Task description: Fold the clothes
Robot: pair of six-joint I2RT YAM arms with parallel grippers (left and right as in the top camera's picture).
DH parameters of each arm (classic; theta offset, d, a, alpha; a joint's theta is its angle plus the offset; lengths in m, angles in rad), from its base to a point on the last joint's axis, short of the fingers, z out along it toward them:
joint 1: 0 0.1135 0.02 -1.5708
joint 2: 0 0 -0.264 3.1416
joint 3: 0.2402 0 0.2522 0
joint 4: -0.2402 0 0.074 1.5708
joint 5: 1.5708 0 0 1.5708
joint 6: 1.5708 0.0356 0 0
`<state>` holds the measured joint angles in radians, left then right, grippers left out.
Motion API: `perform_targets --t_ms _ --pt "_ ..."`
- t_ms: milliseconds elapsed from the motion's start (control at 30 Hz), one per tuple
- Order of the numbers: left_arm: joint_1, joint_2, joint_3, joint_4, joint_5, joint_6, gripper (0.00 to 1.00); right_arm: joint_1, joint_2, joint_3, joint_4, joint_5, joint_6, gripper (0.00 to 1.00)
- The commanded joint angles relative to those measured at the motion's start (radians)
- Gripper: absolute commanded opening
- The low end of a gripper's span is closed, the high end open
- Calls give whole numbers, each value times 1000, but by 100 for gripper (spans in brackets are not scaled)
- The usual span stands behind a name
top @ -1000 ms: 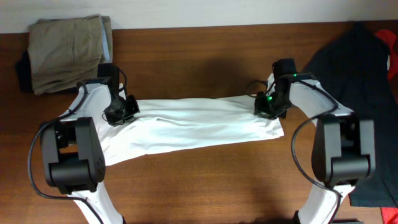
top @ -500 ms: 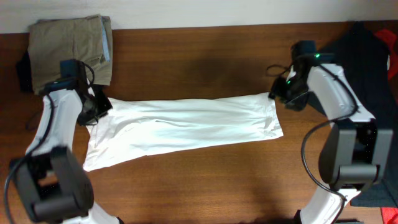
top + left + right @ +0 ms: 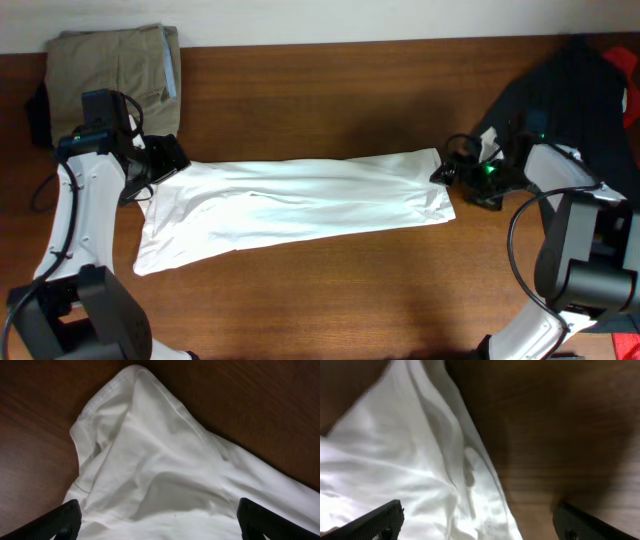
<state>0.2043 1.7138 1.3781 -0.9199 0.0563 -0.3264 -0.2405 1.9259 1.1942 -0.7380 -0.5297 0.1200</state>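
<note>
The clothes, a white T-shirt [image 3: 295,200], lie folded into a long band across the middle of the brown table [image 3: 320,90]. My left gripper [image 3: 163,158] hovers at the band's left end, open. In the left wrist view its jaws [image 3: 161,522] stand wide apart over a rumpled sleeve [image 3: 150,455], gripping nothing. My right gripper [image 3: 449,172] is at the band's right end, also open. In the right wrist view its jaws [image 3: 482,522] straddle the T-shirt's edge [image 3: 420,465] and bare wood, with nothing held.
Folded khaki trousers [image 3: 110,80] lie at the back left corner, close behind my left arm. A large dark garment [image 3: 570,110] with a red item [image 3: 625,65] beside it covers the right side, under my right arm.
Both grippers have opened and let go of the T-shirt's ends. Both arms swung outward, the left toward the trousers and the right toward the dark garment. The T-shirt now lies flat.
</note>
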Motion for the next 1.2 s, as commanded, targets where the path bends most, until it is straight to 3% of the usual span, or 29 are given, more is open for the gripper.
perform_targets --t_ms 0,33,133,200,267,300,367,533,667,867,967,1167 --pt "0 8 -2 2 12 -3 99 14 15 -77 43 -77 -6 98" --pt "0 8 -3 2 12 -3 99 24 18 -91 60 -80 9 97" --pt "0 8 -3 1 12 -3 99 86 31 -101 76 -80 72 68" --pt "0 8 -3 1 19 -3 99 129 31 -101 102 -79 73 64" --pt "0 8 -3 1 19 -3 99 158 31 -100 116 -55 105 44" --pt "0 8 -3 1 19 -3 99 162 31 -100 116 -13 146 27" --pt "0 8 -3 -2 19 -3 99 150 31 -97 110 23 175 4" --pt "0 8 -3 -6 19 -3 99 35 0 55 -94 139 174 4" --pt "0 8 -3 -5 19 -3 99 38 -69 173 -226 175 173 4" --pt "0 8 -3 2 19 -3 99 314 -100 179 -193 165 177 4" --pt "0 8 -3 1 19 -3 99 483 -82 179 -123 166 178 9" --pt "0 8 -3 2 19 -3 99 655 -5 179 -38 172 283 9"
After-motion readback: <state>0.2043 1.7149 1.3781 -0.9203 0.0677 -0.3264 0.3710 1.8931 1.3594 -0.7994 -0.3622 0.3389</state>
